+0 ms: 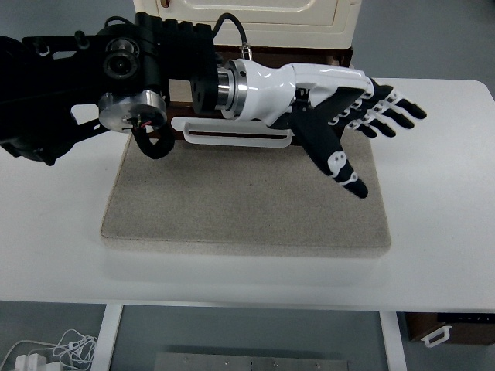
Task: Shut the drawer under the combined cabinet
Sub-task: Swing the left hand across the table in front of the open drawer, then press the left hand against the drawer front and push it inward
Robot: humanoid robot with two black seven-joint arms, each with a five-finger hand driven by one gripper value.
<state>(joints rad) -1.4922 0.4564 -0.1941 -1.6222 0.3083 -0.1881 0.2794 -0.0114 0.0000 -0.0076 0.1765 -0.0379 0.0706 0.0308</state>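
The left arm (93, 85) comes in from the left edge, a bulky black assembly with a silver joint, and ends in a white-and-black left hand (332, 104) stretched out flat above the table (441, 232). Its fingers (390, 108) are spread and straight, pointing away from the arm toward the right, and the thumb (340, 158) angles down and outward from the palm. The hand holds nothing.

Behind the hand, at the wrist side, stands the combined cabinet (255, 19), cream-coloured above with a dark brown lower part. The drawer (255, 58) sits under it, mostly hidden by the wrist and forearm, so I cannot tell how far it is pushed in. Its white bar handle (232, 135) shows just below the wrist, lying close under the forearm and beside the base of the thumb; whether the arm touches it is unclear.

Beneath the hand and thumb lies a beige mat (247, 209), which spreads out under the palm and toward the near edge of the table. The fingertips reach just past the mat's right edge, over bare white table.

Well below the hand, under the table's near edge, a brown box with a white handle (448, 328) shows at the right, and white cables (54, 352) lie on the floor at the left.
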